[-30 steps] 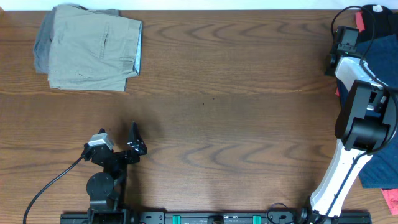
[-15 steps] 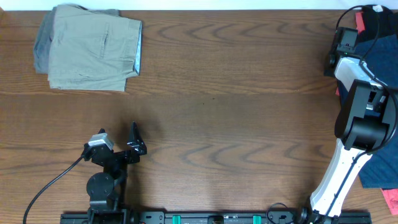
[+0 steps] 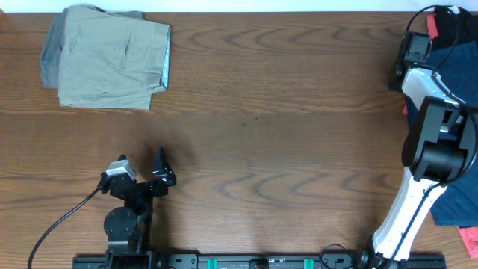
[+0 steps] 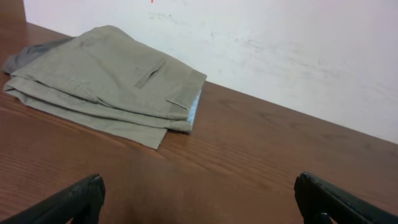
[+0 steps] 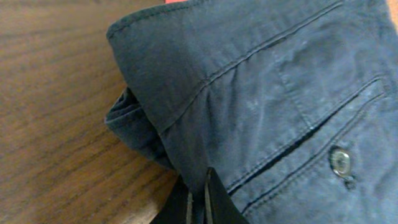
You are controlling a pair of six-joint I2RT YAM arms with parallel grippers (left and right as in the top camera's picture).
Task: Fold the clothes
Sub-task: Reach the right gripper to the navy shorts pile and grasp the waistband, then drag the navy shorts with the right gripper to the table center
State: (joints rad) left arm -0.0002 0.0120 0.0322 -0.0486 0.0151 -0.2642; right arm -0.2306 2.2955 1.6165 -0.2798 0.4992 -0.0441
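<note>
The clothes in hand are dark navy shorts (image 5: pixel 273 93) with a welt pocket and a button. They lie at the table's right edge (image 3: pixel 464 67). My right gripper (image 5: pixel 199 190) is shut on a fold of their fabric near the hem, with cloth pinched between the closed fingertips. In the overhead view the right arm (image 3: pixel 429 142) reaches to the far right corner and its fingertips are hidden. My left gripper (image 3: pixel 166 169) is held raised near the front left, wide open with only bare wood between its fingers (image 4: pixel 199 186).
Folded khaki trousers (image 3: pixel 112 56) lie at the far left corner, ahead of the left gripper (image 4: pixel 106 81). A black garment with a coral-pink edge (image 3: pixel 455 19) sits at the far right corner. More blue cloth (image 3: pixel 455 202) lies at the front right.
My right gripper has closed on the shorts' fabric. The black garment at the far right corner has not moved. The left arm has not moved.
</note>
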